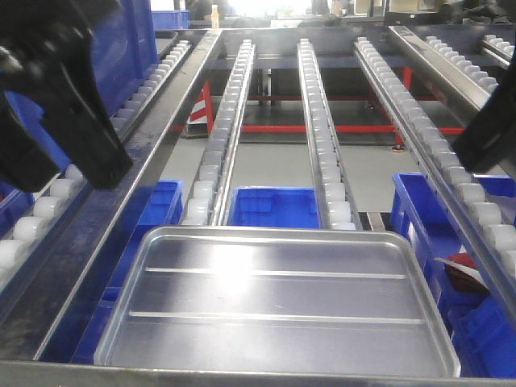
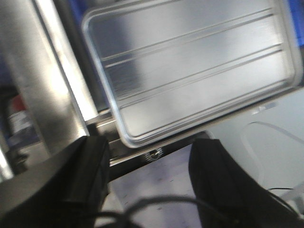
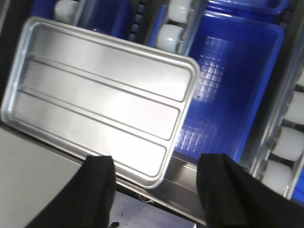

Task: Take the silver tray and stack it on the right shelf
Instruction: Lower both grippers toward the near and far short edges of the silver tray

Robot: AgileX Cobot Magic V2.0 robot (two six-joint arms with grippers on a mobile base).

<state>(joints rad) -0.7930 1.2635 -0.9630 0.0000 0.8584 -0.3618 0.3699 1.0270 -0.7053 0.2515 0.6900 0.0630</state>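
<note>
The right shelf [image 1: 48,372] fills the front view. Its steel front bar runs along 6 o'clock, and its rails of white rollers [image 1: 318,121] stretch away toward 12 o'clock between blue frame pieces.

The silver tray [image 1: 274,302] lies flat at 6 o'clock on the near end of this shelf, open side up. Its near rim is along the front bar and its far rim is at the close ends of the two middle roller rails. Its two long ridges run side to side. Both wrist views show it roughly parallel to the bar, and in the right wrist view one rounded corner reaches over the bar.

Blue bins [image 1: 274,207] sit on a lower level, seen through the rails just beyond the tray's 12 o'clock edge and at its 3 o'clock side.

The left gripper [image 2: 152,185] hangs at 9 o'clock in the front view, above the left side rail and apart from the tray. Its jaws are partly open and hold nothing. The right gripper [image 3: 161,190] enters at 3 o'clock, its jaws spread wide and empty, with the tray's near corner showing between them.
</note>
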